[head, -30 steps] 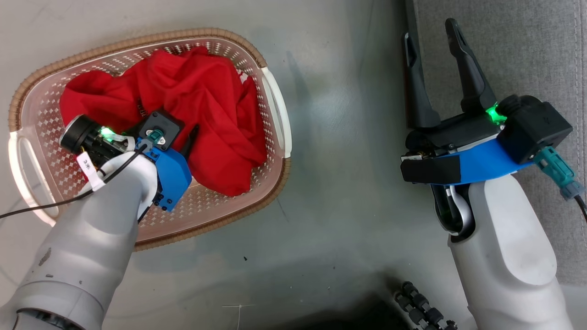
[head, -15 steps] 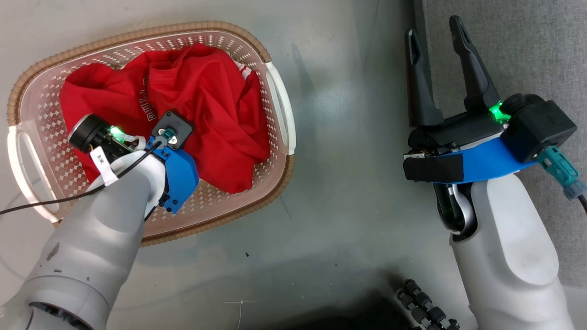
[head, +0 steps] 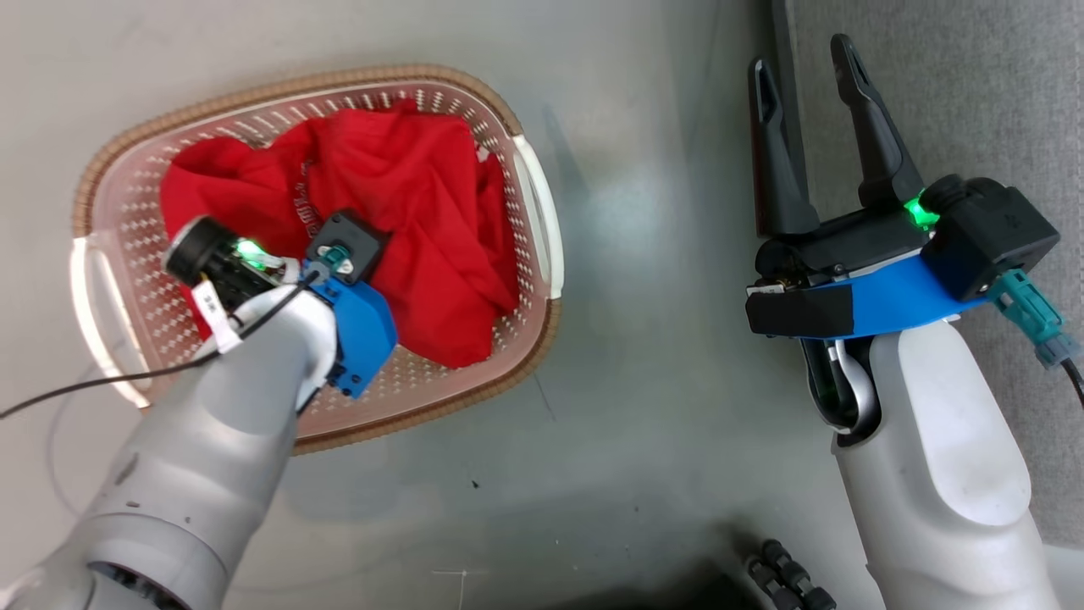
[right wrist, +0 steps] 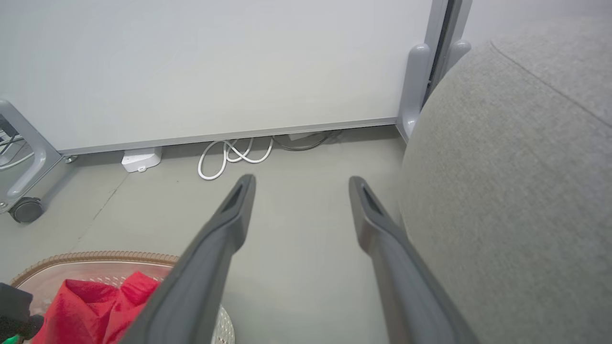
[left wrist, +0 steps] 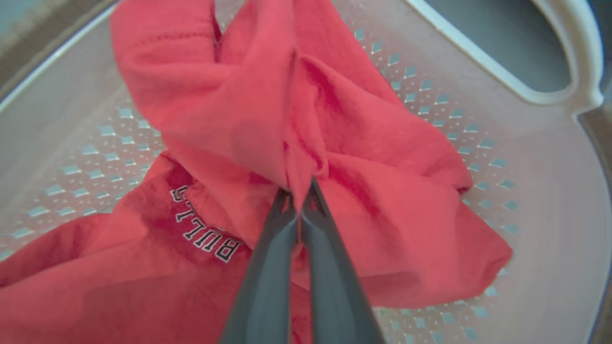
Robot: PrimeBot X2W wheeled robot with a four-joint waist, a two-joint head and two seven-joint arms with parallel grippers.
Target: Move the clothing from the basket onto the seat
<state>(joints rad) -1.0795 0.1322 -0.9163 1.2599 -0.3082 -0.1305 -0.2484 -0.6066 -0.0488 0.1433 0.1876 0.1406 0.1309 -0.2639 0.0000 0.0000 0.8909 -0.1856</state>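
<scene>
Head view: clothing [head: 406, 195] heaped in basket [head: 432, 381] at left; seat [head: 974, 85] well off to the right. Right gripper [head: 801, 59] beside the seat, fingers spread wide, empty.
Left wrist view: left gripper [left wrist: 299, 193] pinched tight on a raised red fold, mid-heap.
Right wrist view: seat just right of the open fingers; the carry should run rightward.

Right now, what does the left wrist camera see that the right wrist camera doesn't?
Left wrist view: the left gripper shut on a fold of the clothing, white lettering on it, and the handle of the basket. Right wrist view: the open right gripper, the grey seat beside it, a white cable by the wall. Both: red clothing in the basket.
</scene>
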